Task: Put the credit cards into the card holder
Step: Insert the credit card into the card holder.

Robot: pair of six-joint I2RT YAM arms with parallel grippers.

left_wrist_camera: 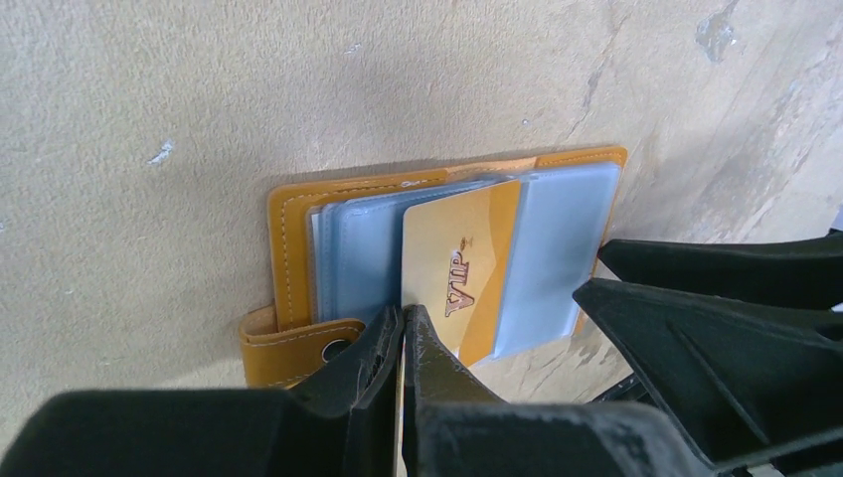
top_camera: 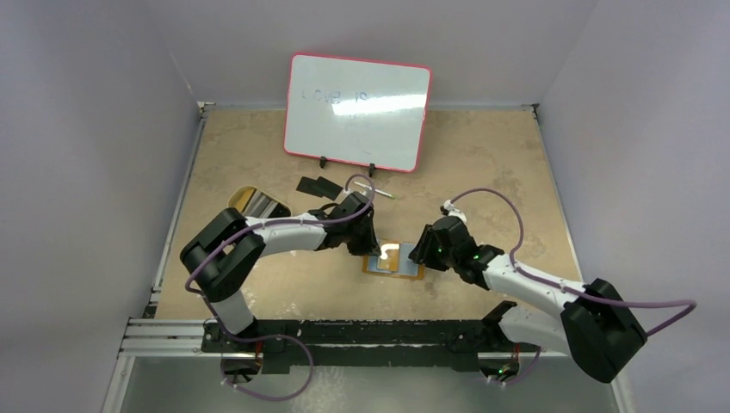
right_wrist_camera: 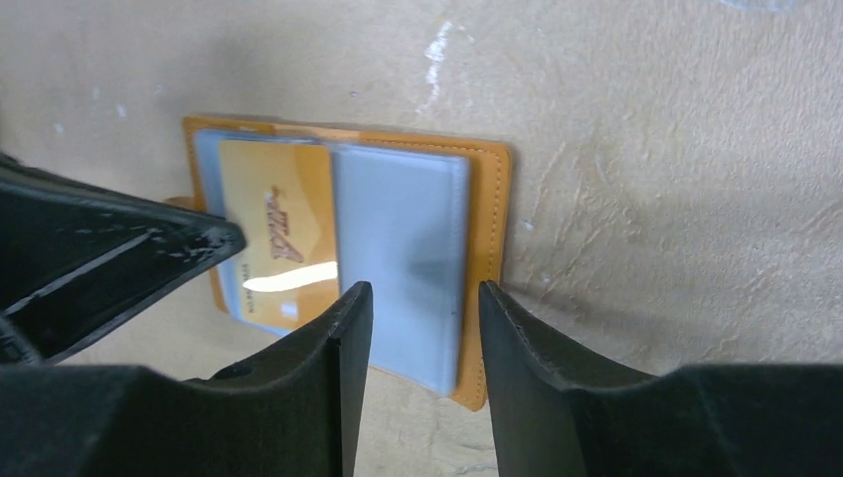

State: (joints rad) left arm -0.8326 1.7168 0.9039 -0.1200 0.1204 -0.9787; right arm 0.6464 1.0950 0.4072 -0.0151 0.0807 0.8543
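The orange-tan card holder lies open on the table, bluish sleeves up. It also shows in the left wrist view and the right wrist view. My left gripper is shut on the near edge of the orange-yellow VIP card, which lies over the sleeves; I cannot tell if it is inside one. The card also shows in the right wrist view. My right gripper is open and empty, its fingers astride the near edge of the other sleeve page. Two black cards lie further back.
An open tan-and-black case sits at the left. A slim pen lies in front of a red-framed whiteboard standing at the back. The two grippers are close together over the holder.
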